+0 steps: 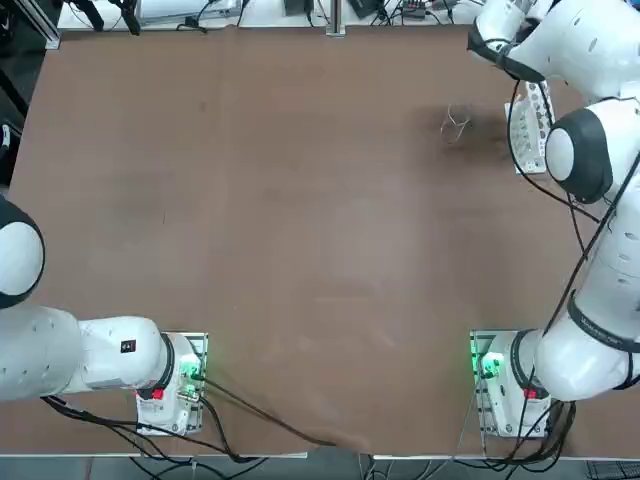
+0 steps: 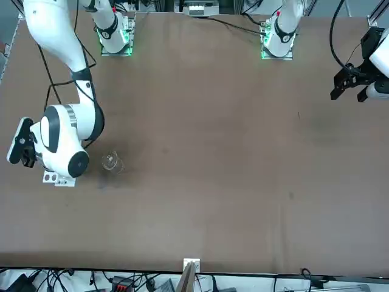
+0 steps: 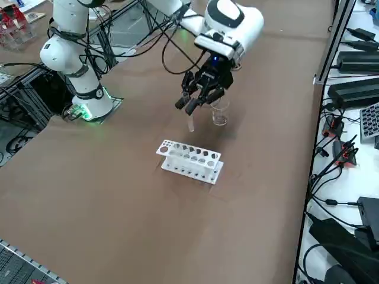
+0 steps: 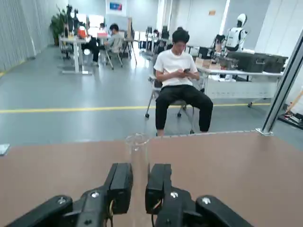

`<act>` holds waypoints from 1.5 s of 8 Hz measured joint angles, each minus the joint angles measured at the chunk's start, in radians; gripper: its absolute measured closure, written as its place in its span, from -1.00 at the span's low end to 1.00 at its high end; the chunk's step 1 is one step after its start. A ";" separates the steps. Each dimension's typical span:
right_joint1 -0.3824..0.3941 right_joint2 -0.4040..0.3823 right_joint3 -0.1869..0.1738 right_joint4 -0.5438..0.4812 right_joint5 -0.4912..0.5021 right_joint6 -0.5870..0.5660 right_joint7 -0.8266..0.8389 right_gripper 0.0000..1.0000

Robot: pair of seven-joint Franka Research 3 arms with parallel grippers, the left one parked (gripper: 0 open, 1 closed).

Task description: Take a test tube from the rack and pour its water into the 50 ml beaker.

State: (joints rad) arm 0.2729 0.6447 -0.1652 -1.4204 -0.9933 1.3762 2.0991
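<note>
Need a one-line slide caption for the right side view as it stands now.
Right gripper shut on the test tube, held in the air between the rack and the 50 ml beaker.

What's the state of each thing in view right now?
right gripper: shut on the test tube, above the table between rack and beaker.
test tube: out of the rack, clamped between the fingers, not yet tipped over the beaker.
rack: flat on the table.
50 ml beaker: upright; contents can't be made out.

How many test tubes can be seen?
1: the test tube is pinched in the right gripper, above the table between rack and beaker. The rack looks empty; clear tubes could escape notice.
</note>
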 joint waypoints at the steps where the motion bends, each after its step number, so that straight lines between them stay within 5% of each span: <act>1: -0.006 0.011 0.000 -0.001 -0.016 0.006 0.023 0.57; 12: -0.032 0.114 0.000 -0.007 -0.111 0.063 0.161 0.56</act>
State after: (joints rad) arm 0.2412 0.7589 -0.1653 -1.4278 -1.1043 1.4389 2.2605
